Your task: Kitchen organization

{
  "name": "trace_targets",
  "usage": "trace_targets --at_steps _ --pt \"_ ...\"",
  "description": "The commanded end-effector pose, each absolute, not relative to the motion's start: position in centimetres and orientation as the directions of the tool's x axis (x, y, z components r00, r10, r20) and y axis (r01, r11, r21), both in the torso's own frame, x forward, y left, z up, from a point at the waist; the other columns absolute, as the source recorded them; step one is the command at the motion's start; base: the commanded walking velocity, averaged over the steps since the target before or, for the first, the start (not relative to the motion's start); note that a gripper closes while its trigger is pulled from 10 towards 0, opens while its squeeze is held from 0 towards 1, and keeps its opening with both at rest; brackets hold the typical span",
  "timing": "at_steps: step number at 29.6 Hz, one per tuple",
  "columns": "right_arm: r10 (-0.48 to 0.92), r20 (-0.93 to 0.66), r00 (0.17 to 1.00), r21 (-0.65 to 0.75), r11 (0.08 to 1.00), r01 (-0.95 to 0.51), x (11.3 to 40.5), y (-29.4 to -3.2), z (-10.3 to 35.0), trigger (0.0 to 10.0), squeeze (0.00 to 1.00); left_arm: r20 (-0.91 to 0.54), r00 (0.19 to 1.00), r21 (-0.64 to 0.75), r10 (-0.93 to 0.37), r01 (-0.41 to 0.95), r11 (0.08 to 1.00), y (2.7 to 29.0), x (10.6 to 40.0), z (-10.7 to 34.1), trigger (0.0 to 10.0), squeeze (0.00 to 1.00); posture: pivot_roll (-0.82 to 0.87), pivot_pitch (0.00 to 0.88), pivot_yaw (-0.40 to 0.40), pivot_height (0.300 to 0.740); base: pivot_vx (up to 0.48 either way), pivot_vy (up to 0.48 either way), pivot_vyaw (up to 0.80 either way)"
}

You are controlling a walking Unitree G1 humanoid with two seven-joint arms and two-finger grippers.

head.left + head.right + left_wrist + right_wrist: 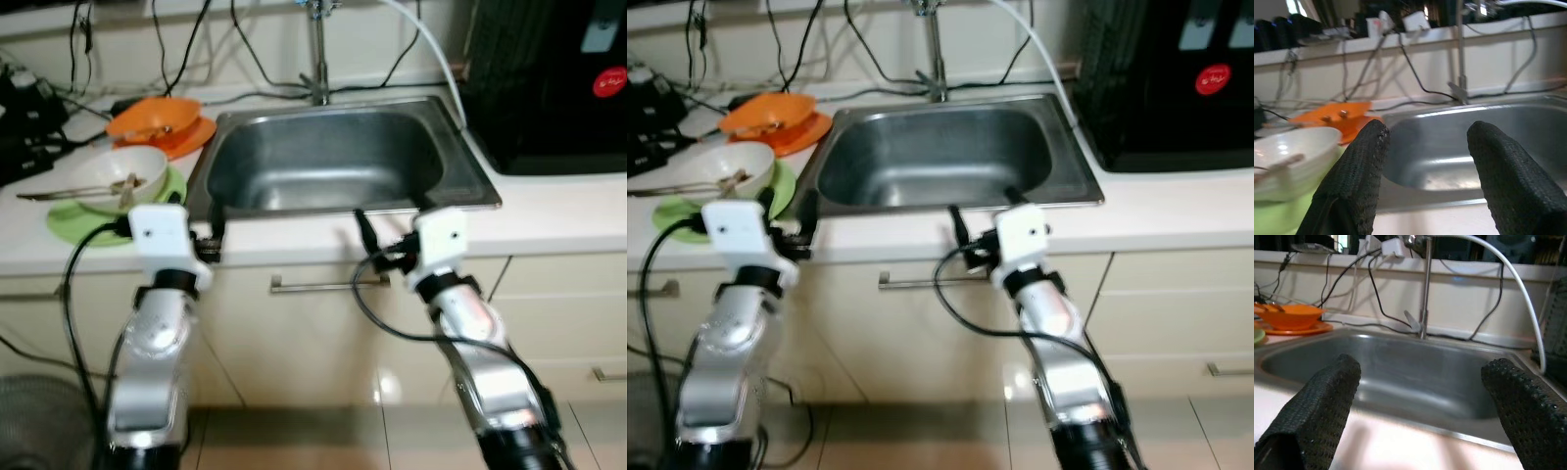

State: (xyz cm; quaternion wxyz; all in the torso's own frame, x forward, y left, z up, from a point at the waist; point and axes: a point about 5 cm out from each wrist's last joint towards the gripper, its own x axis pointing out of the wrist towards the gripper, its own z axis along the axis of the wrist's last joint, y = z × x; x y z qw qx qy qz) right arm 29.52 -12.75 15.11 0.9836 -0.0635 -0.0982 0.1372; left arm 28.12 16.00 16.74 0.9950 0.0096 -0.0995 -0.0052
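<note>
The robot stands facing a stainless steel sink [323, 162] set into a pale bench [558, 211], with both arms raised toward the front edge. The left end effector [211, 230] sits at the sink's near left corner, at about 7 o'clock of the basin; in the left wrist view its two black fingers [1356, 181] stand apart with a clear gap and hold nothing. The right end effector [392, 230] hovers over the near rim at about 5 o'clock of the basin; in the right wrist view its fingers [1322, 406] are spread wide, also holding nothing.

The dishes lie on the bench at 9 to 10 o'clock of the sink. A white bowl [103, 176] rests on a green plate [83, 223], just beside the left end effector, and chopsticks [73, 191] lie across the bowl, with some food scraps inside it. Farther back, an orange bowl [152, 117] sits on an orange plate [181, 139] close to the sink's far left corner.

A tap [317, 59] rises at 12 o'clock of the sink, and a white hose [431, 49] curves down toward the sink's far right corner. Black cables [196, 44] trail along the back wall. A black appliance [549, 83] with a red sticker stands on the bench at 2 o'clock. Below the bench, cupboard fronts carry a metal handle [328, 284].
</note>
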Motion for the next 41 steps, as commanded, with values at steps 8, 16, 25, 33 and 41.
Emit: trace_targets --at_steps 8,16,25,33,41 --pt "0.321 0.194 0.927 -0.156 0.943 -0.293 29.52 -11.55 15.51 10.0 0.00 0.188 0.982 0.030 0.018 -0.024 0.999 16.80 28.11 16.71 10.0 0.00 -0.06 0.000 0.107 0.740 0.438 0.000 0.00" --pt "0.322 0.191 0.927 -0.156 0.943 -0.295 29.46 -11.50 15.41 10.0 0.00 0.185 0.983 0.031 0.017 -0.023 0.999 16.81 28.07 16.65 10.0 0.00 -0.06 0.000 0.108 0.740 0.428 0.000 0.70" --pt "0.315 0.187 0.931 -0.147 0.945 -0.291 29.40 -11.62 15.27 10.0 0.00 0.185 0.983 0.017 0.015 -0.019 1.000 16.60 28.04 16.58 10.0 0.00 -0.06 0.000 0.109 0.740 0.323 0.000 0.50" --pt "0.315 0.182 0.931 -0.143 0.946 -0.292 29.42 -11.66 15.20 10.0 0.00 0.188 0.982 0.016 0.004 -0.007 1.000 16.37 28.05 16.59 10.0 0.00 -0.06 0.000 0.105 0.740 0.000 0.000 0.00" --pt "0.300 0.161 0.940 -0.138 0.950 -0.279 29.65 -11.90 14.94 10.0 0.00 0.193 0.981 0.021 0.023 -0.028 0.999 16.52 28.10 16.73 10.0 0.00 -0.06 0.000 0.105 0.740 0.000 0.000 0.00"
